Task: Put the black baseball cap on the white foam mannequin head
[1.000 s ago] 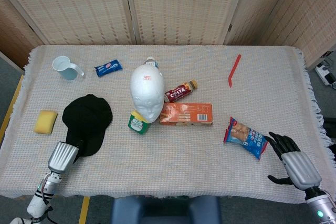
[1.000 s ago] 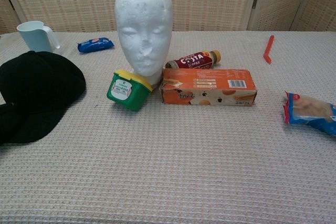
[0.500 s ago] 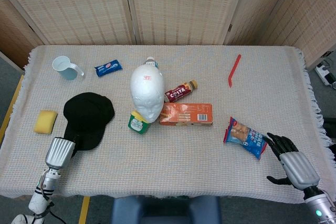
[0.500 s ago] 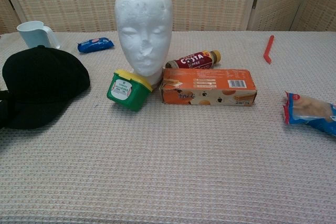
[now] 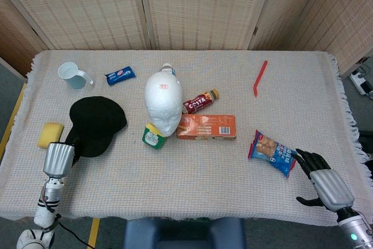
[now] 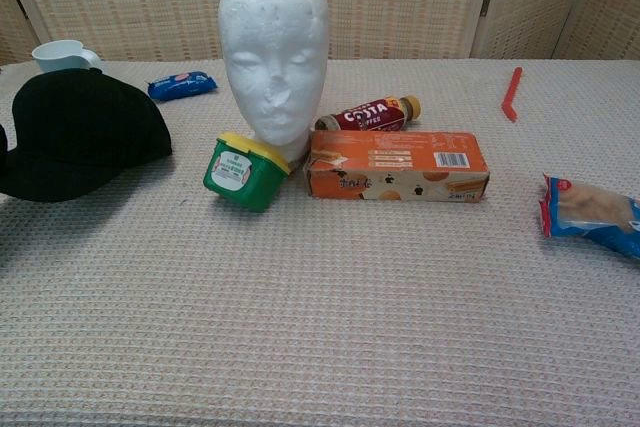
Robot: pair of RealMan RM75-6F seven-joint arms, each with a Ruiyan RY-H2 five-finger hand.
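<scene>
Now my left hand grips the black baseball cap by its brim, left of the white foam mannequin head; my right hand idles, fingers apart. Next: lift and carry it rightward over the crown.

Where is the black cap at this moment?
In the head view the black cap is on the left part of the table, between the yellow sponge and the white foam head, with the left hand at its brim.
</scene>
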